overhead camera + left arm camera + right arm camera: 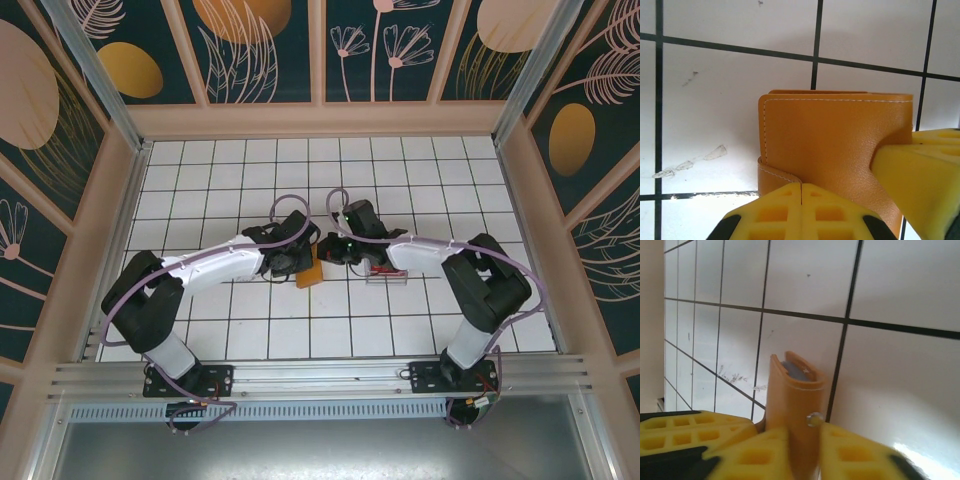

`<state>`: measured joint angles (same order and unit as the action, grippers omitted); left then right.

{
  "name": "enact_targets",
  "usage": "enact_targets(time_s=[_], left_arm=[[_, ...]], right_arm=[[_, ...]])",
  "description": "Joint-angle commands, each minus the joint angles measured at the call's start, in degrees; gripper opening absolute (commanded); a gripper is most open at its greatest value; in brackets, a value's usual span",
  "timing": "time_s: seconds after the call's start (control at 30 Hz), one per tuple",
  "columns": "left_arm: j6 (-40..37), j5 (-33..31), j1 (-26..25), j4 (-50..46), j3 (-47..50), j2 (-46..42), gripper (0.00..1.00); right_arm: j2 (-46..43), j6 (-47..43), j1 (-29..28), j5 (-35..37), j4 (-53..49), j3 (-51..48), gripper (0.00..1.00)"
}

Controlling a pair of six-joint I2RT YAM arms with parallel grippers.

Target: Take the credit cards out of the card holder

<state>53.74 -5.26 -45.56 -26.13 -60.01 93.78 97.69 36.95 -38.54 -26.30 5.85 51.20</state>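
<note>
Top view: the card holder, tan-orange, sits at the middle of the white tiled worktop, where the two arms meet. The left claw reaches it from the left and the right claw from the right and slightly farther back. Both are in contact with it. A clear box with red contents lies just to the right of the holder, partly beneath the right arm.

Left wrist view: we see the card holder folded, with its stitched outer panel facing the camera and standing up from the tiles. The left claw is closed. Its yellow fingers meet along a thin seam at the holder's near lower edge, pinching it there. A second yellow pad, belonging to the other arm, presses against the holder's right edge.

Right wrist view: the card holder appears edge-on and upright, with a small metal stud on its side. The right claw is clamped on it, one yellow finger on each face of the fold. A grey sliver shows in the open top of the fold. We cannot tell whether it is a card or the lining.
</note>
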Motion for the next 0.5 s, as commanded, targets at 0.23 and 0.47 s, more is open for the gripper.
enact_targets(time_s=[0.23,0.47], left_arm=[[2.0,-7.0,0.0,-4.6,3.9,-10.2,0.00],[0.4,-5.6,0.9,-1.9,6.9,-13.6,0.00]], right_arm=[[2.5,-0.9,1.4,0.9,-0.6,1.3,0.00],[3.1,-1.1,1.4,-0.2,-0.6,1.8,0.00]])
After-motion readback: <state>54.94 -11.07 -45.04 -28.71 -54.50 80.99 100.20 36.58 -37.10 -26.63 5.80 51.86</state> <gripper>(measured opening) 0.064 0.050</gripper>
